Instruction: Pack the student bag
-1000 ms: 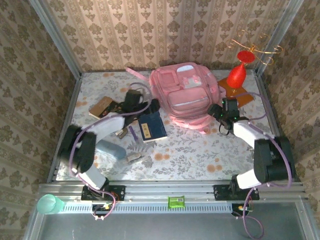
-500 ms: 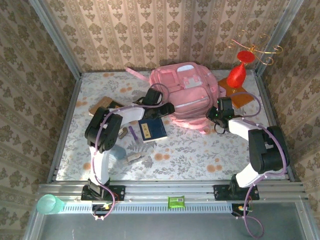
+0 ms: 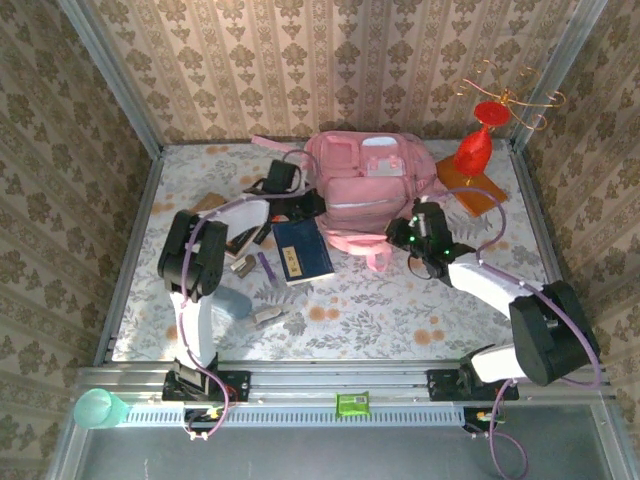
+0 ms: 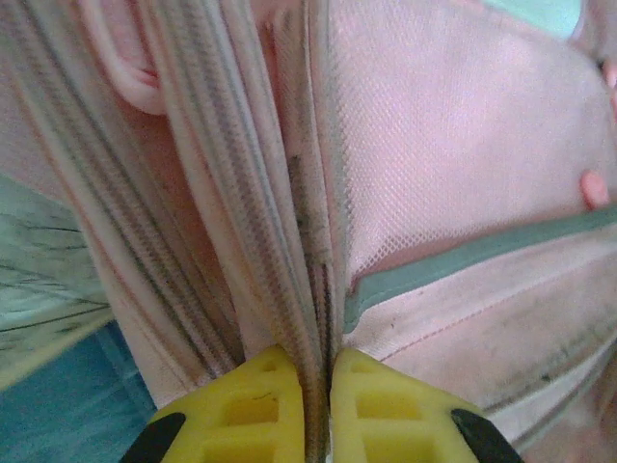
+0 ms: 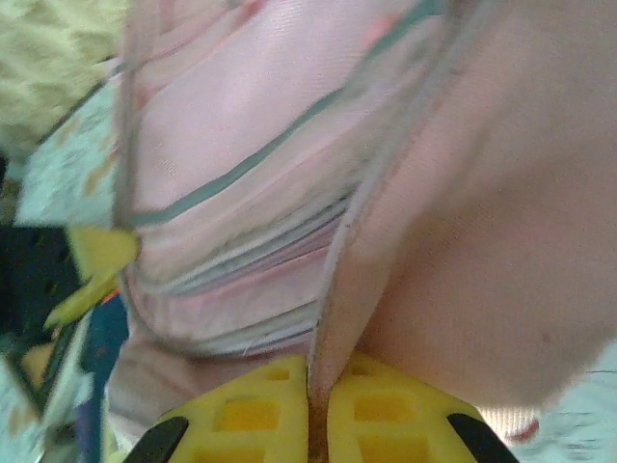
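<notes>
Clutter lies around a pink student bag, which lies flat at the far middle of a table covered in a floral cloth, its front pockets facing up and a white patch near its top. A blue book lies just beside the bag's near left corner; it has a pale label on the cover, with writing too small to read. Left of the book are a few small items too small to make out, and nearer the front is a pale blue case. A flat brown thing lies at the far left, partly hidden by the left arm. To the right of the bag, a red vase-shaped object stands on an orange-brown board that touches the bag's right side, with a gold wire stand behind it. A teal cup sits on the metal rail at the front left and a small green tag at the rail's middle. The left gripper has its yellow fingers pressed together on a fold of pink fabric beside a zip on the bag's left side. The right gripper is likewise pinched on a fabric edge at the bag's near right corner. What the bag holds cannot be seen.
</notes>
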Tool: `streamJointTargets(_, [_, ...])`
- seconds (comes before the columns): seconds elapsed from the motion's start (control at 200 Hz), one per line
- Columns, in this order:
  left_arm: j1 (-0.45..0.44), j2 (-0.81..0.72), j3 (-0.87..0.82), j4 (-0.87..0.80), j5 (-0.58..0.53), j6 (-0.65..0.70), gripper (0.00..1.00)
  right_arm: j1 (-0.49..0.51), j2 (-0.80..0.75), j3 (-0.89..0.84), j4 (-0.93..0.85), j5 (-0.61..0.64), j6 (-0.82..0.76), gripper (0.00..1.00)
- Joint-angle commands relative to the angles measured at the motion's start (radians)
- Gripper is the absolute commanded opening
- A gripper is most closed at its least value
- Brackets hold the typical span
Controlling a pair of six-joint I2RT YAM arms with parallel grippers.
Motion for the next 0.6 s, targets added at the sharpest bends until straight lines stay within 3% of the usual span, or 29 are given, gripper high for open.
streamJointTargets(0.0, [0.047, -0.080, 0.076, -0.053, 0.113, 0.144, 0.00, 0.133, -0.035, 0.072, 0.131, -0.072, 0.015, 0.11])
streamJointTargets(0.25, [0.150, -0.040, 0.225, -0.242, 0.176, 0.314, 0.00, 0.362, 0.167, 0.287, 0.094, -0.048, -0.021, 0.18])
streamJointTargets(0.315, [0.172, -0.003, 0.267, -0.280, 0.168, 0.345, 0.00, 0.409, 0.238, 0.362, 0.051, -0.083, -0.048, 0.24])
streamJointTargets(0.41, [0.211, 0.060, 0.337, -0.306, 0.152, 0.353, 0.00, 0.421, 0.291, 0.438, -0.038, -0.158, -0.087, 0.42])
streamJointTargets(0.495, [0.241, 0.130, 0.439, -0.328, 0.140, 0.349, 0.00, 0.401, 0.258, 0.451, -0.180, -0.119, -0.172, 0.52])
streamJointTargets(0.595, [0.264, 0.208, 0.602, -0.417, 0.083, 0.358, 0.26, 0.327, 0.174, 0.412, -0.357, -0.056, -0.265, 0.63])
